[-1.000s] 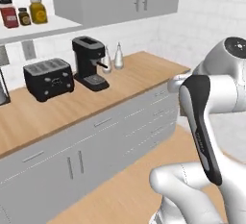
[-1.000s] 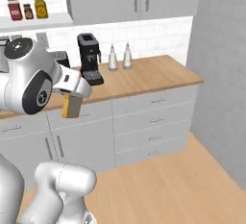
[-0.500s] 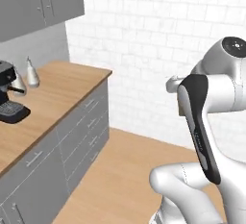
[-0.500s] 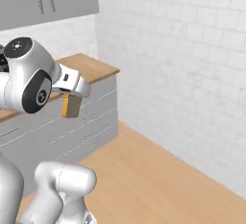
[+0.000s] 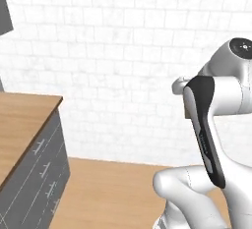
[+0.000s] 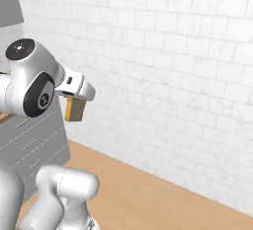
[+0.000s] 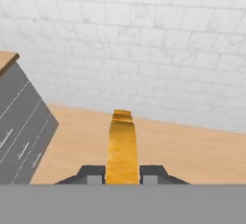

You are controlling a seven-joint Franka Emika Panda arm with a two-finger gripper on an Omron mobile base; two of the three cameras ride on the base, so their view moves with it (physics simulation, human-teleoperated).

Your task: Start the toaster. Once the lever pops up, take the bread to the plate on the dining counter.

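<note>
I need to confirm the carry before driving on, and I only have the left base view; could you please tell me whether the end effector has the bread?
Observer: Yes. In the hand view the end effector is shut on the bread, gripped edge-on between the fingertips.
Operator: Thank you. How does the slice hang?
Observer: In the right base view the bread hangs below the hand, clear of the grey cabinets.
Operator: Is the plate ahead yet?
Observer: Ahead of the hand I see a white brick wall and wooden floor.
</note>
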